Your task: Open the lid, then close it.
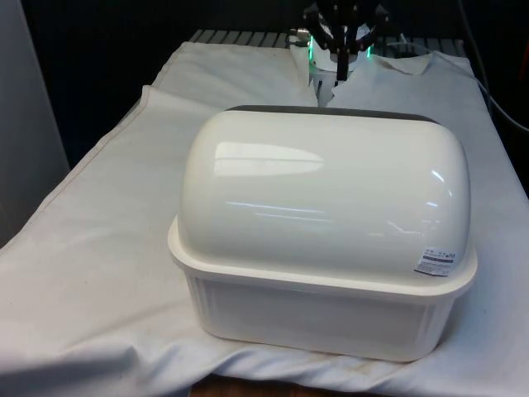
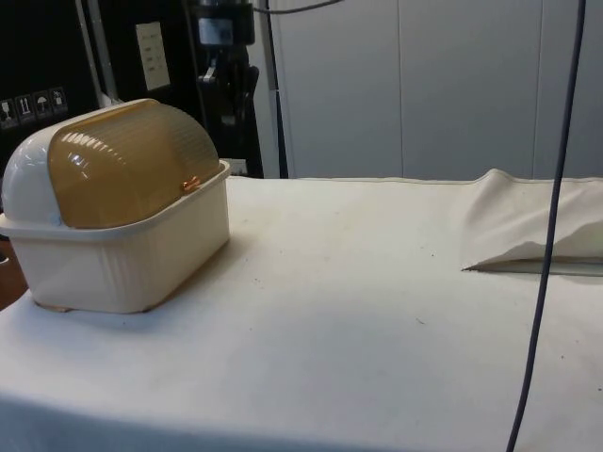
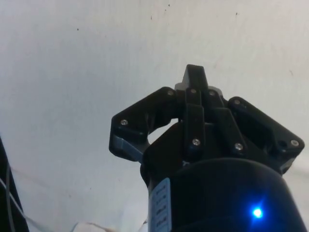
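A cream bread box (image 1: 326, 306) stands on the white cloth with its rounded back to the front view. From the side, its amber ribbed roll lid (image 2: 122, 169) is down, and a small copper handle (image 2: 191, 184) rests at the box's rim. My black gripper (image 1: 340, 74) hangs in the air behind the box, apart from it. In the side view the gripper (image 2: 231, 113) is above and beyond the handle end of the box. In the wrist view the gripper (image 3: 195, 73) has its fingers pressed together over bare cloth, holding nothing.
The white cloth (image 2: 377, 311) covers the table, with a raised fold (image 2: 528, 221) at the side view's right. A dark cable (image 2: 551, 217) hangs down in front of the side camera. A label (image 1: 436, 263) sits low on the box's rounded back, above the rim.
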Robot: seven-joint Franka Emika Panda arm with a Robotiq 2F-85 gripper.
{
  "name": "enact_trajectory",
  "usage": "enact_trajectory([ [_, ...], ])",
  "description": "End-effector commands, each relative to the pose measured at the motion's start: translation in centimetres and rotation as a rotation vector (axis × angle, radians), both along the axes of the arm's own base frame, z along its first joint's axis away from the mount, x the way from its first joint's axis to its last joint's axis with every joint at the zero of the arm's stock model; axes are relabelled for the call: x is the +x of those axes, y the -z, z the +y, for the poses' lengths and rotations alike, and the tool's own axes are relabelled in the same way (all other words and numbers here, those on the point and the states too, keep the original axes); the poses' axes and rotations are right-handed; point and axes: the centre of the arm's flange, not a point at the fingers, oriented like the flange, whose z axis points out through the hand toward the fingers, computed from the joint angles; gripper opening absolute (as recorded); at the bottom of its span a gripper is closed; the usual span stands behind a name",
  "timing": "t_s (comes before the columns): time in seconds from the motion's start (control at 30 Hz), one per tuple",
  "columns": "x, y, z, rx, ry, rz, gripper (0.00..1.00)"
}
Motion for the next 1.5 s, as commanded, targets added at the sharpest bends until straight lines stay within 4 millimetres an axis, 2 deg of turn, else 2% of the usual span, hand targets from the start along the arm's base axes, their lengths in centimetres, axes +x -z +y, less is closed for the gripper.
enact_trajectory([
  [0.0, 0.1, 0.5, 0.1, 0.001, 0.008, -0.017, 0.0],
  [0.2, 0.2, 2.7, -0.1, 0.001, 0.014, -0.03, 0.0],
  [0.23, 0.1, 2.5, -0.1, 0.001, 0.007, -0.019, 0.0],
  [0.43, 0.8, 5.1, -0.4, 0.002, 0.025, -0.041, 0.0],
  [0.8, 1.8, 7.9, -0.9, 0.002, 0.056, -0.076, 0.0],
  [1.0, 2.1, 8.6, -0.9, 0.001, 0.071, -0.101, 0.0],
  [1.47, 2.4, 8.5, -1.1, 0.006, 0.088, -0.148, 0.0],
])
